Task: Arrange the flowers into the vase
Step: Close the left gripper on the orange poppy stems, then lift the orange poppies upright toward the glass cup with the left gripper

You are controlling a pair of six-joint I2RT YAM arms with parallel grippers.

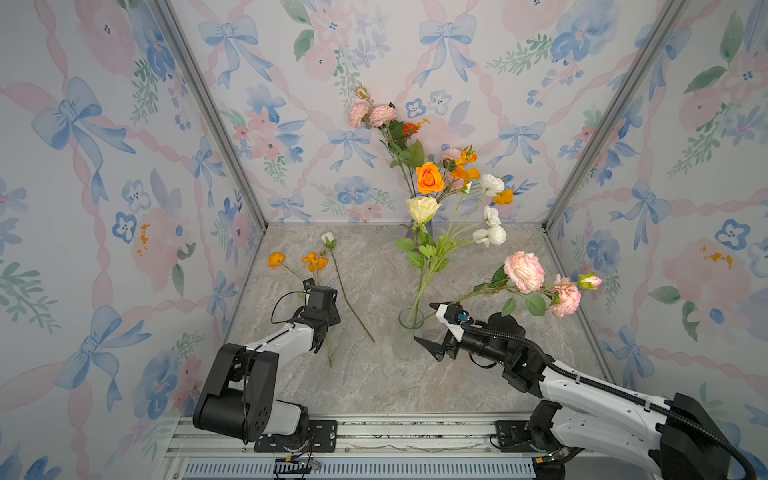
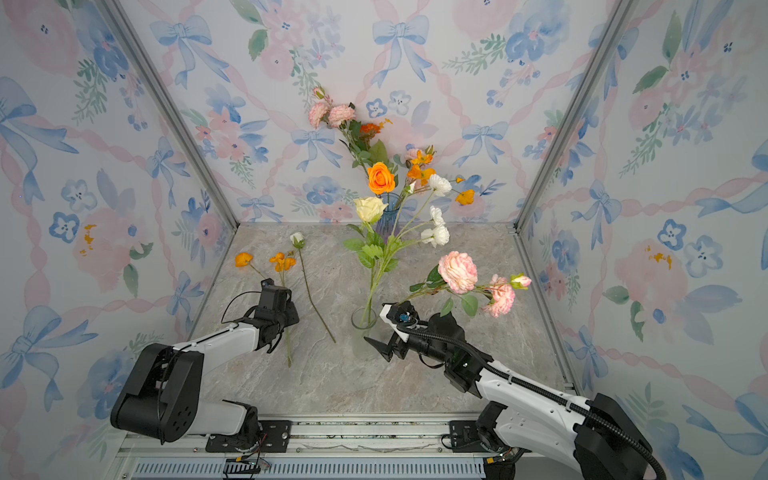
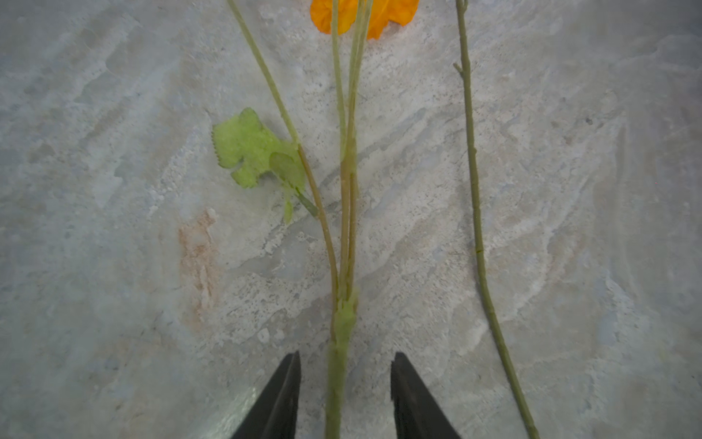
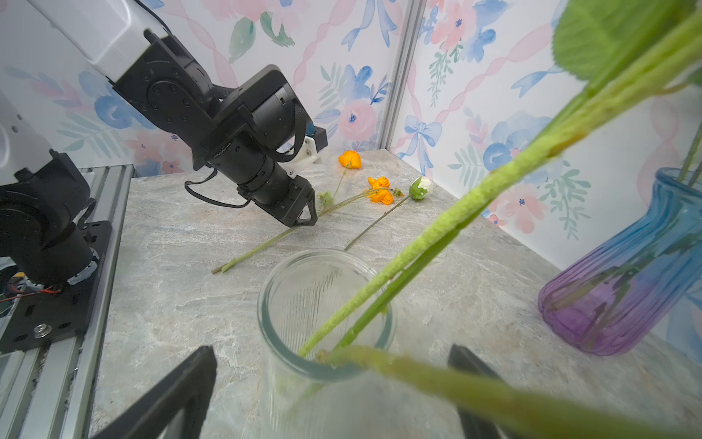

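Only the left wrist view shows us the left fingers (image 3: 279,399) apart, straddling the orange sprig's stem (image 3: 345,228) on the surface (image 3: 114,228) without touching. The right wrist view shows the right fingers (image 4: 178,391) gaping beside the clear vase (image 4: 323,256). In both top views a ruffled pink sprig (image 1: 524,271) leans in it with cream and white flowers (image 1: 422,208).
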